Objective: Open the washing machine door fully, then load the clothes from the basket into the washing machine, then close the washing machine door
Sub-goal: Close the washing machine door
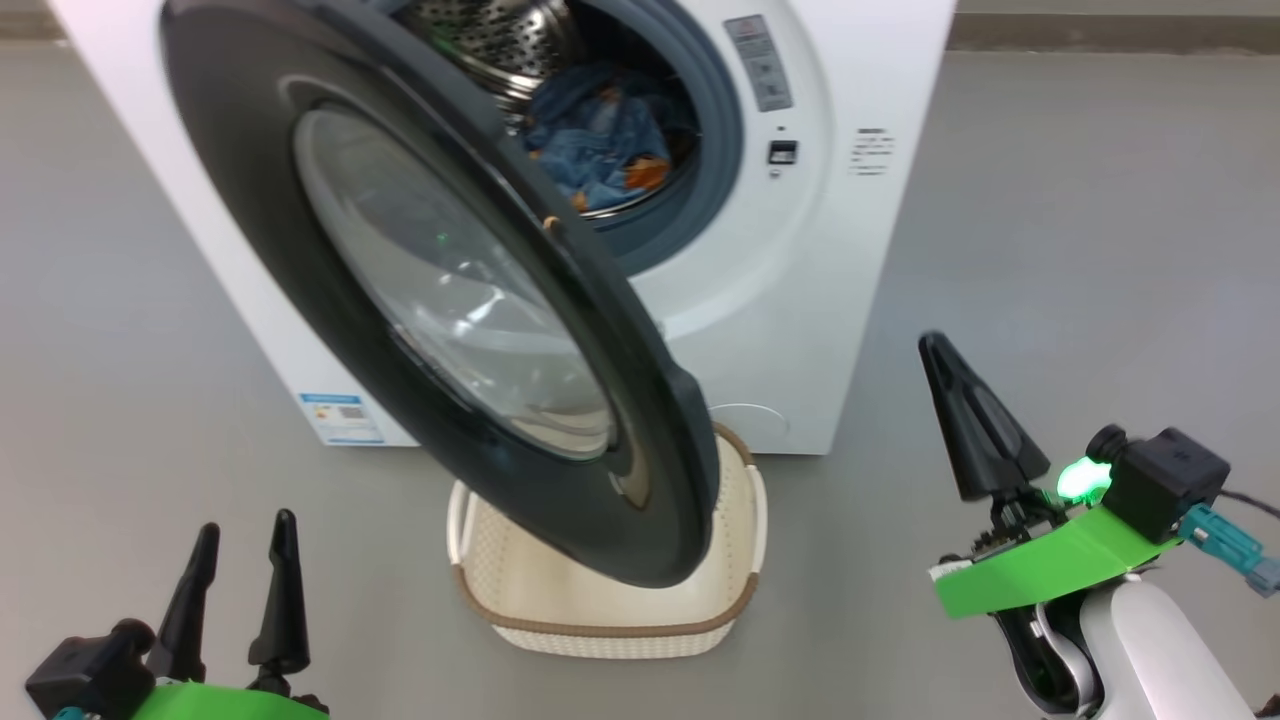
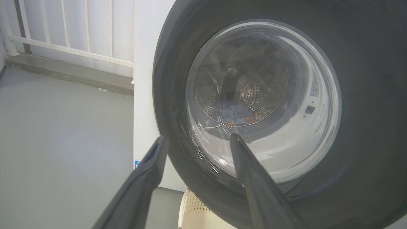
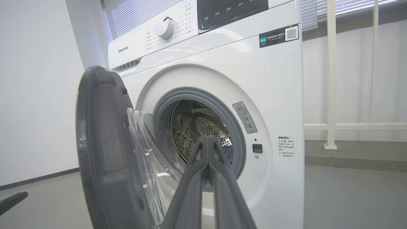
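Observation:
The white washing machine (image 1: 800, 300) stands ahead with its black round door (image 1: 250, 200) swung partly open toward me, glass bowl bulging out. Blue clothes (image 1: 600, 130) with orange print lie inside the steel drum. The cream basket (image 1: 740, 540) sits on the floor under the door and looks empty where it shows. My left gripper (image 1: 245, 560) is open at the lower left, pointing at the door's outer face (image 2: 365, 95). My right gripper (image 1: 945, 355) is shut on nothing, to the right of the door, facing the machine's front (image 3: 270, 79) and drum opening (image 3: 203, 127).
Grey floor spreads on both sides of the machine. A white railing (image 2: 63, 47) and a low ledge run behind it on the left; a white wall and railing post (image 3: 330, 79) stand behind it on the right.

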